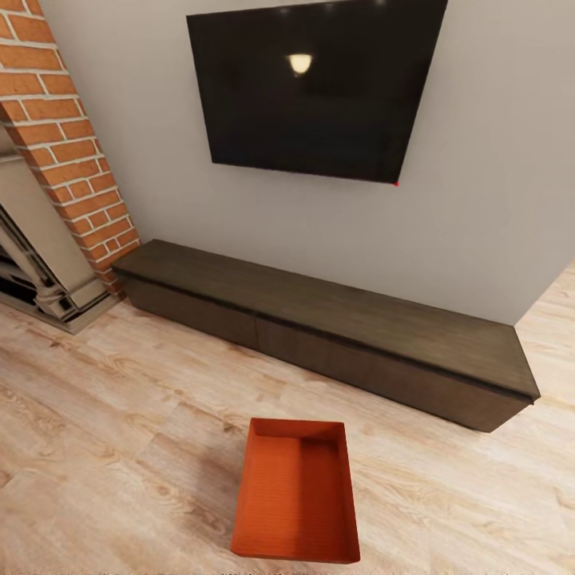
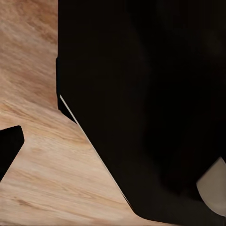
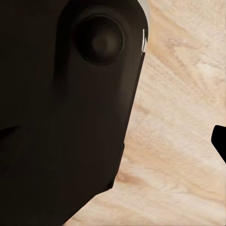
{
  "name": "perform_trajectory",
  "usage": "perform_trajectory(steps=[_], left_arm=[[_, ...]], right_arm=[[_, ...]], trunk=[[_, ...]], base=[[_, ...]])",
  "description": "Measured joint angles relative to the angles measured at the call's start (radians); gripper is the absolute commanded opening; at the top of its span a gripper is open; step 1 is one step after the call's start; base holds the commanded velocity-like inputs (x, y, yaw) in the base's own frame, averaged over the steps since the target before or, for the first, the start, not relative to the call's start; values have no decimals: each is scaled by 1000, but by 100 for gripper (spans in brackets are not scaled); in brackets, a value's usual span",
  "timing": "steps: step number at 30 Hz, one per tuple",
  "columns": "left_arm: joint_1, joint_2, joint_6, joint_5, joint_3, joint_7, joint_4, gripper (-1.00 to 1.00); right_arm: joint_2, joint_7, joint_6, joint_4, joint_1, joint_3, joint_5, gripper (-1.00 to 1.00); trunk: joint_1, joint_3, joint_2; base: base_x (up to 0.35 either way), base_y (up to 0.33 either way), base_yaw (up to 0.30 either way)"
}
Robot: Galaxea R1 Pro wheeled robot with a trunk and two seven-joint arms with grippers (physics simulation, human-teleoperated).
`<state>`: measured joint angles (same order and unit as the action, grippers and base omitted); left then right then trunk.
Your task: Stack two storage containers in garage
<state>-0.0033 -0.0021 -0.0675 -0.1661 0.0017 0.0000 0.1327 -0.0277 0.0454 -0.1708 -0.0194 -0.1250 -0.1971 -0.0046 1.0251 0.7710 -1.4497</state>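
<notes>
One orange-red storage container [image 1: 294, 495] sits open-topped and empty on the light wood plank floor [image 1: 120, 447] of the living room, low in the head view and just in front of me. The other container and the garage are out of view. In the left wrist view a dark fingertip [image 2: 9, 148] pokes in at the edge beside a black part of my own body [image 2: 141, 103], over wood planks. The right wrist view has a similar dark fingertip [image 3: 220, 143] next to a black rounded body part [image 3: 66, 103]. Neither gripper is near the container.
A long, low dark-wood TV bench [image 1: 335, 319] runs along the grey wall behind the container, under a black wall TV [image 1: 319, 80]. A red brick column [image 1: 68, 136] and a grey stepped fireplace base [image 1: 44, 263] stand at the left. Open floor lies on both sides of the container.
</notes>
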Motion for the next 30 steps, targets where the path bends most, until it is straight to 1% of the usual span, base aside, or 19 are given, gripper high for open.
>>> perform_trajectory(steps=[30], left_arm=[[0, 0, 0, 0, 0, 0, 0, 100]], right_arm=[[0, 2, -2, 0, 0, 1, 2, 100]], trunk=[[0, 48, 0]], base=[[0, 0, 0]])
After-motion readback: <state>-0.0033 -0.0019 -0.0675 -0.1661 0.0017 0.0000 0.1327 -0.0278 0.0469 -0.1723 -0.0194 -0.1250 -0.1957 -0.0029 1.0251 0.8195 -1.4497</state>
